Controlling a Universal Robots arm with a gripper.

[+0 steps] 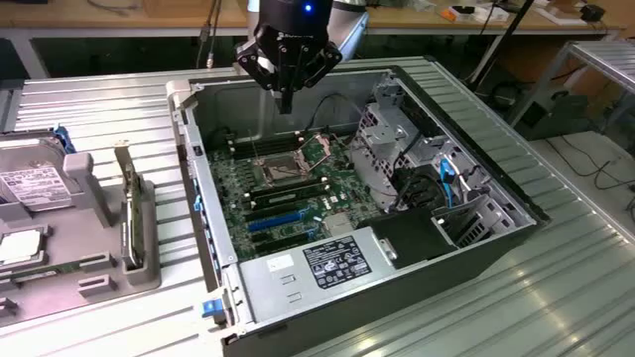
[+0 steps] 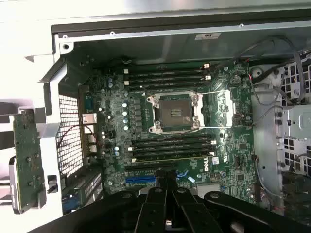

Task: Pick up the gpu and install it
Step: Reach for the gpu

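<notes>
- Ribbed metal table (image 1: 555,297): carries everything; the computer case (image 1: 297,320) lies on its side in the middle, open side up.
- Case: lid off and interior exposed. Everything below is placed relative to it.
- Grey parts tray (image 1: 109,275): on the table just outside the case, on the exterior view's left.
- Motherboard (image 1: 238,186): flat on the case floor, card slots bare.
- Power supply (image 1: 328,268): inside the case at its near end, black label facing up.
- Drive cage (image 1: 382,141): inside the case, along the wall on the exterior view's right, with cables running past it.
- Hard drive (image 1: 30,186): silver with a white label, in the tray on the side away from the case.
- gpu (image 1: 130,223): outside the case, standing on edge in the tray on the side nearest the case wall, pale bracket pointing up. It isn't installed.
- My gripper (image 1: 285,104): hangs above the far end of the case, pointing down at the motherboard. My jaws are pressed together with nothing between them, and I'm well apart from the gpu.
- CPU socket (image 2: 175,112): mid-board inside the case, memory slots either side.
- Blue slot (image 2: 141,178): on the board, empty, just by my fingertips in the wrist view.
</notes>
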